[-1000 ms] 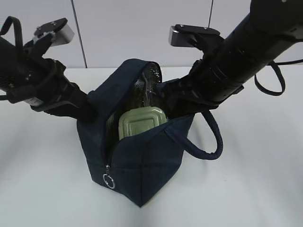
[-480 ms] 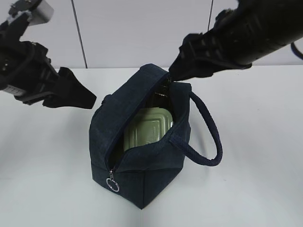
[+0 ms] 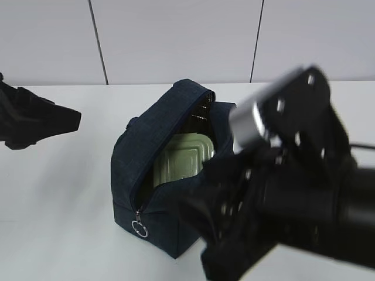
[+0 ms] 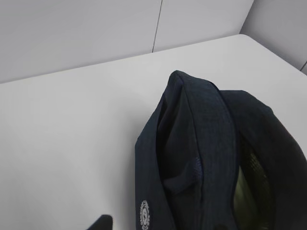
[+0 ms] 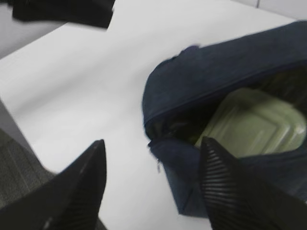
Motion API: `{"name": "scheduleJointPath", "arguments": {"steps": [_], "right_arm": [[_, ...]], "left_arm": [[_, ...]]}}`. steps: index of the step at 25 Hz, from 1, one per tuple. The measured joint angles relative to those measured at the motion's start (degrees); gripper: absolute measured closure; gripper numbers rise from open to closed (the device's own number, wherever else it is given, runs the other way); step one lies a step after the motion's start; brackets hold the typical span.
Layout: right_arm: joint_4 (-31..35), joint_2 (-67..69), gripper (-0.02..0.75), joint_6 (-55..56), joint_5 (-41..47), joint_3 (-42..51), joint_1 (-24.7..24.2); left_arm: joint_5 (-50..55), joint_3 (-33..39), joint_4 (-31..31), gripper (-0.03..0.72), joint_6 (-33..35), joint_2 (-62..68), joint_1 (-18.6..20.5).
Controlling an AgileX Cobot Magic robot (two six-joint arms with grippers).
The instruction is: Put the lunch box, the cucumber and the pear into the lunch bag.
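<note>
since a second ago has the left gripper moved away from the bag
Yes. The left gripper has pulled back leftward, off the lunch bag, toward the frame's left edge, leaving bare table between them.

my gripper: fingers spread wide, nothing between them | bag: unzipped on white table, beyond my fingertips | box: green lid showing inside bag

A white table filled the lower frame; behind it, across the top, stood a pale panelled wall with dark seams.
</note>
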Motion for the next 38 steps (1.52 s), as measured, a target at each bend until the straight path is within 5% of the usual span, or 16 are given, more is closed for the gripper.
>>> {"name": "scheduleJointPath", "arguments": {"steps": [3, 11, 28, 32, 34, 38], "right_arm": [[0.1, 5.9, 0.336, 0.0, -6.5, 4.4, 4.4], [-0.5, 27.5, 0.36, 0.0, -22.8, 2.2, 5.0], [2.0, 44.8, 0.379, 0.0, -30.9, -9.1, 5.0], [4.0, 45.0, 0.482, 0.0, -30.9, -10.2, 5.0], [5.7, 45.0, 0.687, -0.1, -30.2, -10.2, 5.0], [6.8, 43.4, 0.738, -0.8, -26.2, -10.2, 5.0]], "left_arm": [[0.0, 0.0, 0.0, 0.328, 0.2, -0.3, 0.0], [0.0, 0.0, 0.0, 0.33, 0.3, -0.3, 0.0], [0.4, 0.0, 0.0, 0.348, 0.3, -0.3, 0.0], [0.4, 0.0, 0.0, 0.349, 0.3, -0.3, 0.0], [0.5, 0.0, 0.0, 0.349, 0.3, -0.3, 0.0], [0.6, 0.0, 0.0, 0.349, 0.3, -0.3, 0.0]]}}
